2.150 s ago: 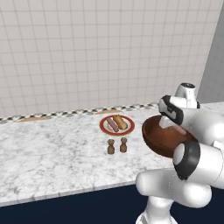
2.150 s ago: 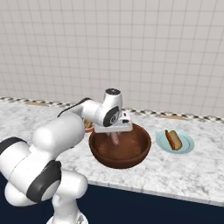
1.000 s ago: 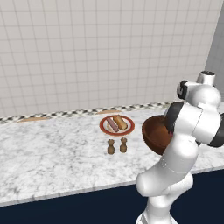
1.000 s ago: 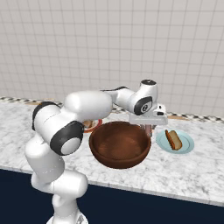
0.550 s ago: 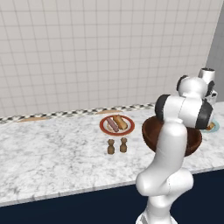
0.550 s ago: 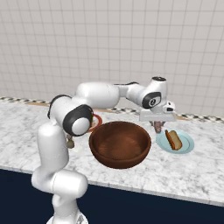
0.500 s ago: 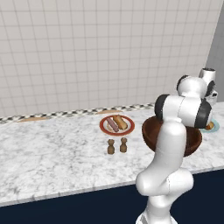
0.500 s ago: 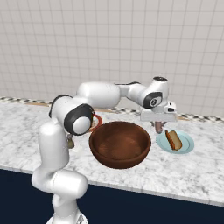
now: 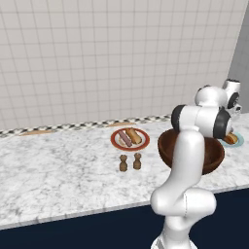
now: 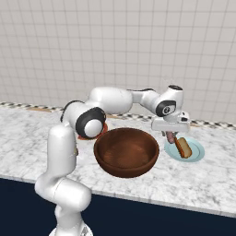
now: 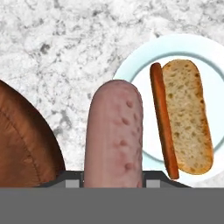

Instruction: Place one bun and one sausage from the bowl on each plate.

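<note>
Claw point(image 10: 170, 134) closed on a pink sausage point(image 11: 113, 135), hanging above the left edge of the teal plate point(image 10: 194, 156), between it & the bowl point(image 10: 126, 150). Teal plate already has a bun point(image 11: 188, 116) but no sausage yet. Red plate point(image 9: 116, 141) w/ bun + sausage sits further along the bench point(image 9: 53, 165), behind 2 small shakers point(image 9: 130, 162).
</note>
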Available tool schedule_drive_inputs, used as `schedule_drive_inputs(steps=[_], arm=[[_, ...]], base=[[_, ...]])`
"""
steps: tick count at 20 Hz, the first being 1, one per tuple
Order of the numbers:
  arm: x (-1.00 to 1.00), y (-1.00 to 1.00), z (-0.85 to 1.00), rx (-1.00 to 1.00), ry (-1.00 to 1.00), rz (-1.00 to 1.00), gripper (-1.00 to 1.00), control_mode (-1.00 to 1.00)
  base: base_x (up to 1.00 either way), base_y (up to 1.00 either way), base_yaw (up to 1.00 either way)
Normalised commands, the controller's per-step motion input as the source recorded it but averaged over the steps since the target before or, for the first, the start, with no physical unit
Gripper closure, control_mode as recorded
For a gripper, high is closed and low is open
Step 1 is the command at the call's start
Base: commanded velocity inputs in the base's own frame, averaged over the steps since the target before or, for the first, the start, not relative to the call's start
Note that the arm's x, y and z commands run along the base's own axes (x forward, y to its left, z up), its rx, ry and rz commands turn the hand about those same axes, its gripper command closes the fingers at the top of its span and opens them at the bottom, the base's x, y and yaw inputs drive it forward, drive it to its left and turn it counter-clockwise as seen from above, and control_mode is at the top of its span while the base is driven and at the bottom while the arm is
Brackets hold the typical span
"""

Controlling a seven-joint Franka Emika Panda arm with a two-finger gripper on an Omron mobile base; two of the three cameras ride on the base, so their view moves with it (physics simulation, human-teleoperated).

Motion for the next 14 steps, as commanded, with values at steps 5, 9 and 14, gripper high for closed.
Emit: schedule_drive_inputs(steps=[5, 9, 14], arm=[[0.0, 0.0, -0.45, 0.0, 0.0, 0.03, 1.0, -1.0], [0.08, 0.0, -0.2, 0.0, 0.0, 0.01, 1.0, -1.0], [0.13, 0.0, -0.23, 0.0, 0.0, 0.0, 1.0, -1.0]], base=[[0.0, 0.0, 0.0], [0.0, 0.0, 0.0], [0.0, 0.0, 0.0]])
